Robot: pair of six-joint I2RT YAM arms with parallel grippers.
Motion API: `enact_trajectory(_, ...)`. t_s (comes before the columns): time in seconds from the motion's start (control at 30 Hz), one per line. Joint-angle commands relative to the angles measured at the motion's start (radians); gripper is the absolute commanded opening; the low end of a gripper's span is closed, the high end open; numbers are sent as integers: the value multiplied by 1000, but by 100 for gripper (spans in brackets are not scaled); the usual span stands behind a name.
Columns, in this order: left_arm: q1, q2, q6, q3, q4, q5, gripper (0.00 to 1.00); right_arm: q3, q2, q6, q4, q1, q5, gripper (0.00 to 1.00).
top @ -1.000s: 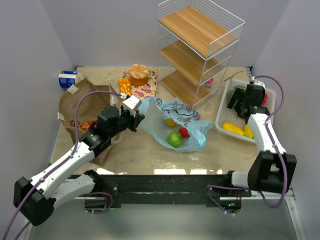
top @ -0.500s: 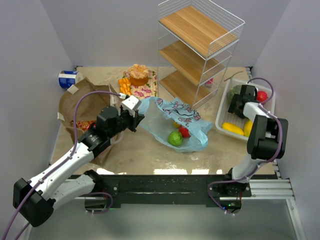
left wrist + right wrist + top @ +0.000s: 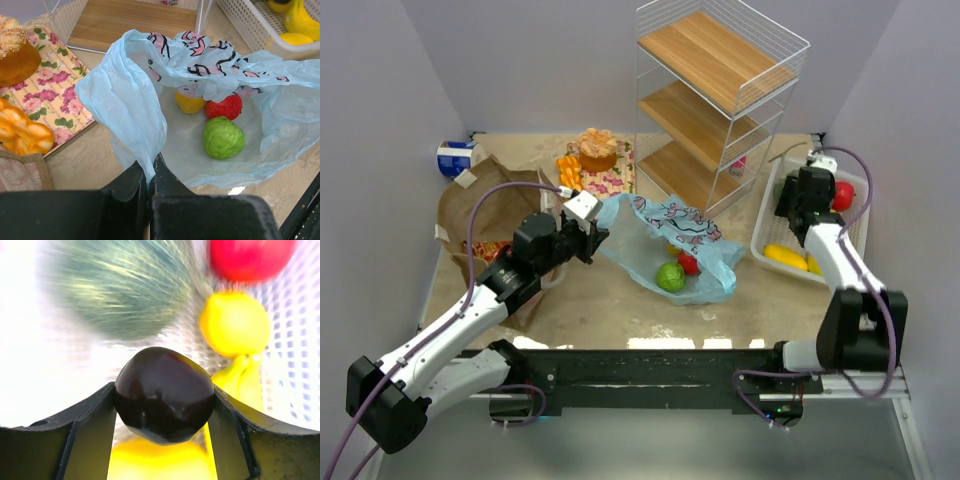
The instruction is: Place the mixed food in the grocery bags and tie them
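Between the fingers of the right pincer (image 3: 164, 392) sits the dark fruit (image 3: 165, 407), clamped from both sides, with the white basket (image 3: 300, 325) mesh behind it. Just beyond this pincer lie a yellow fruit (image 3: 234, 322) and a red fruit (image 3: 250, 257). The left pincer (image 3: 151, 167) is closed on the edge of the light-blue bag (image 3: 125, 100). Ahead of it, inside the bag, lie a green item (image 3: 223, 137), a red item (image 3: 224, 106) and a yellow item (image 3: 189, 102).

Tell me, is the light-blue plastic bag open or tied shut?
Open. The left gripper pinches the light-blue bag by its rim; a green item, red item and yellow item show inside.
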Motion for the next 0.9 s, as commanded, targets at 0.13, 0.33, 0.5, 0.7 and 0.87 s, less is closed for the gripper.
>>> enact_trajectory(0.13,7,10,9,7,32,31,0,-99,-600,30,12,501,-26,41)
enact_trajectory(0.33,6,20,12,7,31,25,0,-87,-677,22,-44,705,-387,41)
enact_trajectory(0.5,6,34,10,5,32,29,0,-46,-539,-18,-195,940,-163,39)
enact_trajectory(0.7,6,40,13,1,34,14,0,28,-320,24,-236,1039,-10,41)
enact_trajectory(0.87,6,48,13,1,34,14,0,161,-120,84,-330,1043,110,63)
